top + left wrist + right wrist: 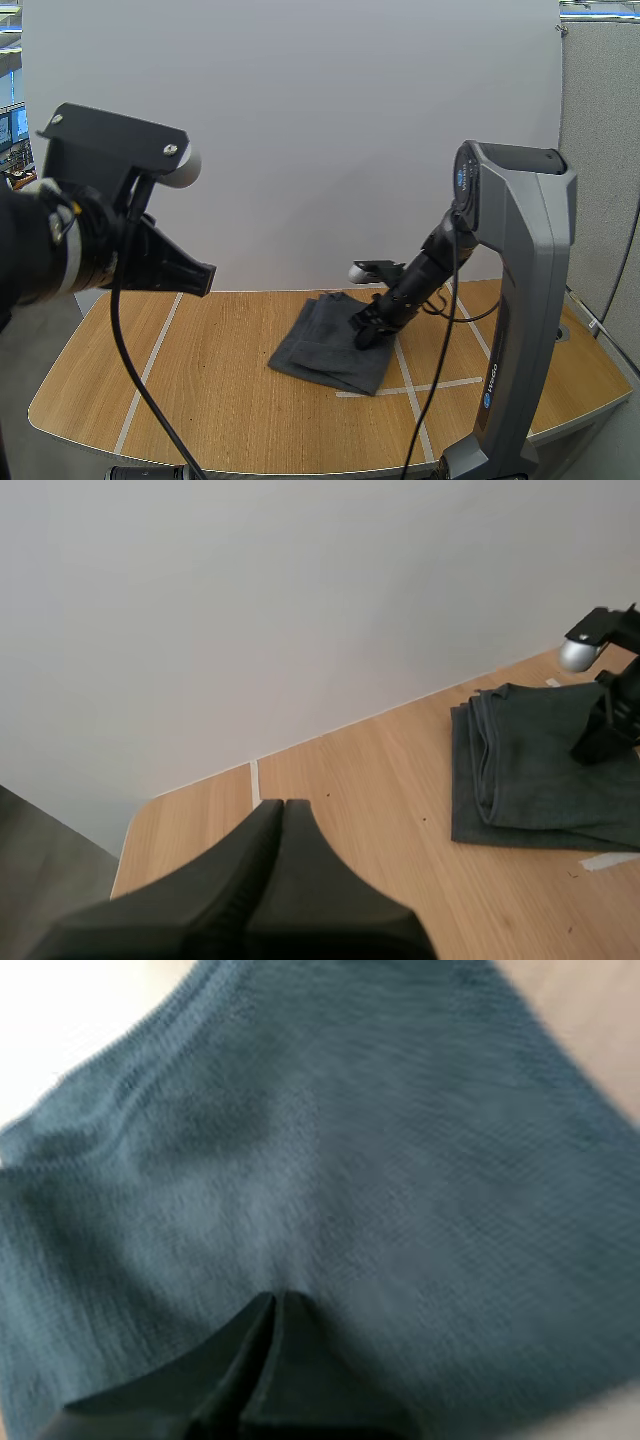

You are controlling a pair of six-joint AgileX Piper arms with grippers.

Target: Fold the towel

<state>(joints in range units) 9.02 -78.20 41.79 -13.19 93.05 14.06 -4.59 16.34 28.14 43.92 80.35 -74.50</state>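
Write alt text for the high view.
The right gripper is down at the right edge of a folded dark grey towel on a wooden table. The left gripper, shut, hangs raised at the left.

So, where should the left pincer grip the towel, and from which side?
Likely the left corner of the towel, coming from the left over the table: it lies flat and free, while the right pincer is at the right edge. The shut left pincer must open first.

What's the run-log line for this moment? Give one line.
towel: folded, on table | left pincer: shut, high, clear of towel | right pincer: shut, tips at towel
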